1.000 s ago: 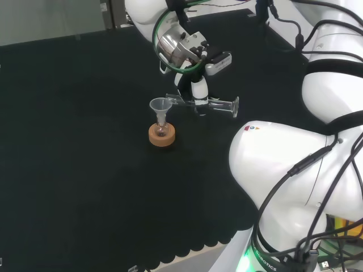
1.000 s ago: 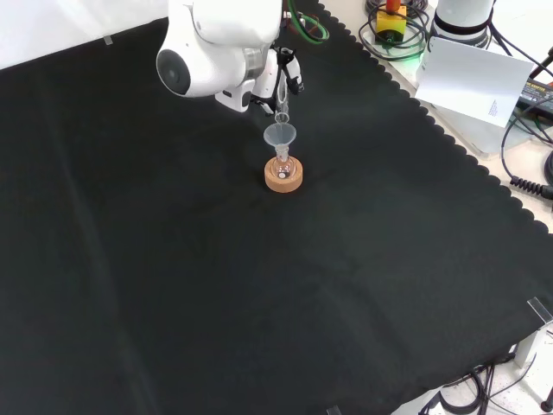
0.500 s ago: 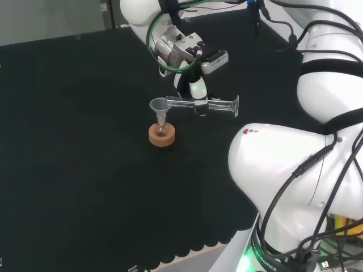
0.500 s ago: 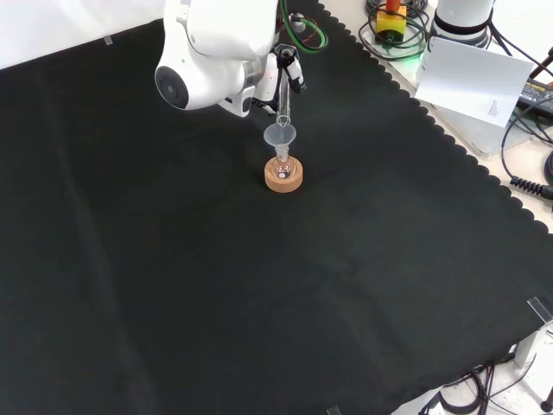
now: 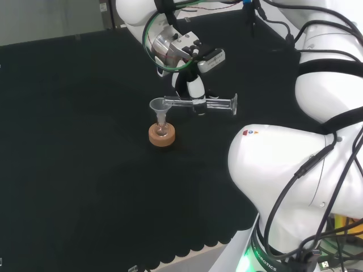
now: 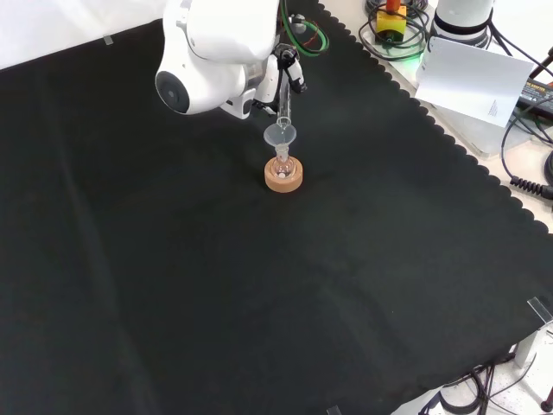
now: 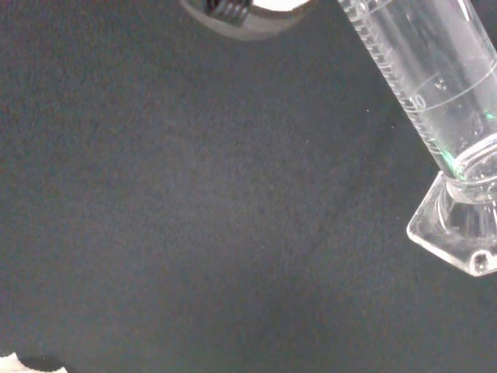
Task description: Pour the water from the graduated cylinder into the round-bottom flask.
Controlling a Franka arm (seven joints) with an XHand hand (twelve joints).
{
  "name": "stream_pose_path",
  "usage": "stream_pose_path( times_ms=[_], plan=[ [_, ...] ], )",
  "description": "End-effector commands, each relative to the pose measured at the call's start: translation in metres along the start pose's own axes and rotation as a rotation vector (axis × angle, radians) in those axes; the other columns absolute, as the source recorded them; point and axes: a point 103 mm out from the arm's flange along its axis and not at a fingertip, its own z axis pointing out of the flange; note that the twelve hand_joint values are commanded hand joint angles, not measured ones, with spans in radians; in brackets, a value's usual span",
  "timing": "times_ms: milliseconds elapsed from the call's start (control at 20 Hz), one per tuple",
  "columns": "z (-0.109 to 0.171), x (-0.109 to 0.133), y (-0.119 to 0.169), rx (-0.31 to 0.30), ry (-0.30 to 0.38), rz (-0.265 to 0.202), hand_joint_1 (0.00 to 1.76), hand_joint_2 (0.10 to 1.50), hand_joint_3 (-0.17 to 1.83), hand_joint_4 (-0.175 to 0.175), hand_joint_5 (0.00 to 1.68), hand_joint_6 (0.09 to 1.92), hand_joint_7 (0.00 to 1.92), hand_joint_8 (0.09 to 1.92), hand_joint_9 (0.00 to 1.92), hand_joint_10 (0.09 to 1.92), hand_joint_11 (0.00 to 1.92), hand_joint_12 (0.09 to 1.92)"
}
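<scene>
One graduated cylinder (image 5: 199,102) lies nearly horizontal in the head view, held above the black-clothed tabletop (image 5: 85,170) by the hand (image 5: 194,90), whose fingers are curled round the middle of the tube. Its mouth end points toward 9 o'clock in that view and sits at the rim of a clear funnel (image 5: 160,107); its flared foot points toward 3 o'clock. The funnel stands upright in the neck of the round-bottom flask (image 5: 162,131), which rests in a cork ring (image 5: 161,136) on the cloth. From the hand, the flask and its stand lie at about 8 o'clock in the head view. In the front view the cylinder (image 6: 282,111) runs down from the hand (image 6: 289,76) at 12 o'clock to the funnel (image 6: 280,136), directly above the flask (image 6: 282,166) and cork ring (image 6: 283,178); the arm's white link (image 6: 212,52) stands at 10 o'clock from the funnel. The wrist view shows the cylinder's graduated wall (image 7: 423,70) and its clear foot (image 7: 458,229) close up over the cloth. Whether any water is in the cylinder or the flask cannot be told.
</scene>
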Motion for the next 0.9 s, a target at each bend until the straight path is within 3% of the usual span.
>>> stream_pose_path(
  times_ms=[50, 900],
  plan=[
    [-0.0023, 0.0004, -0.0027, 0.013, -0.007, 0.010, 1.17, 1.09, 0.01, -0.175, 1.05, 0.91, 1.40, 0.17, 1.55, 0.09, 1.38, 0.68],
    [-0.0091, 0.0086, -0.0077, 0.031, -0.012, 0.047, 1.17, 1.09, 0.01, -0.175, 1.05, 0.91, 1.40, 0.16, 1.55, 0.09, 1.38, 0.68]
  ],
)
